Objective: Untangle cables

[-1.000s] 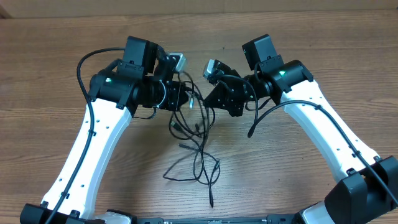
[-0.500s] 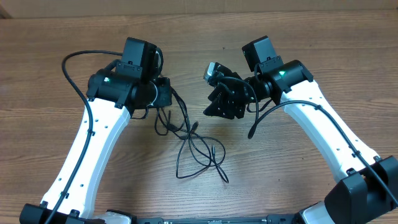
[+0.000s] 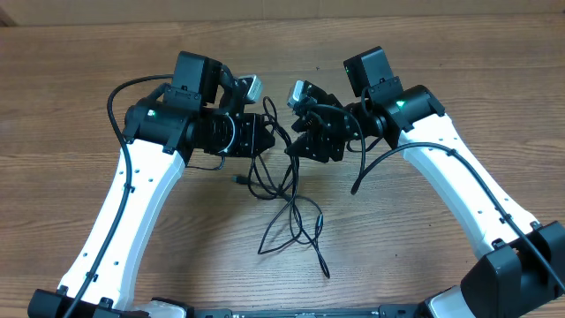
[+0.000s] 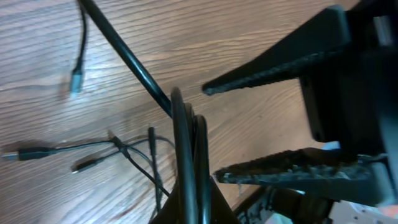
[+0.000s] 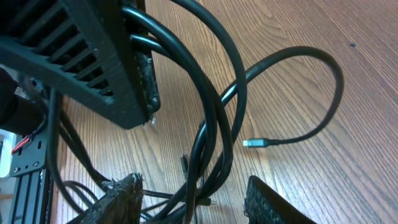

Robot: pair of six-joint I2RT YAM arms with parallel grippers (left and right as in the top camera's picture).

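Inspection finding: your left gripper [image 3: 263, 138] is clamped tight on the cables [image 3: 294, 221], holding a bunch of strands over the table [image 3: 79, 97] near the centre of the overhead view. The right wrist view confirms several cords pinched against one of its ribbed fingers [image 5: 93, 62]. Judged purpose: it anchors one side of the knot so the other arm has something to pull against. Your right gripper [image 3: 300, 143] sits immediately at 3 o'clock of the left one. Its jaws are parted to a middling gap, and strands run through that gap without being squeezed, as far as its own wrist view shows; it holds nothing. From the held point the rest of the cables drop toward 6 o'clock and lie on the wood in crossed loops, with one free end trailing out at 5 o'clock. One plug [image 5: 252, 143] rests on the wood, apart from both grippers. Assessment: the loops are crossed, so the untangling is unfinished. You would need to close the right jaws on a single strand, not the bundle, before drawing it toward 3 o'clock.
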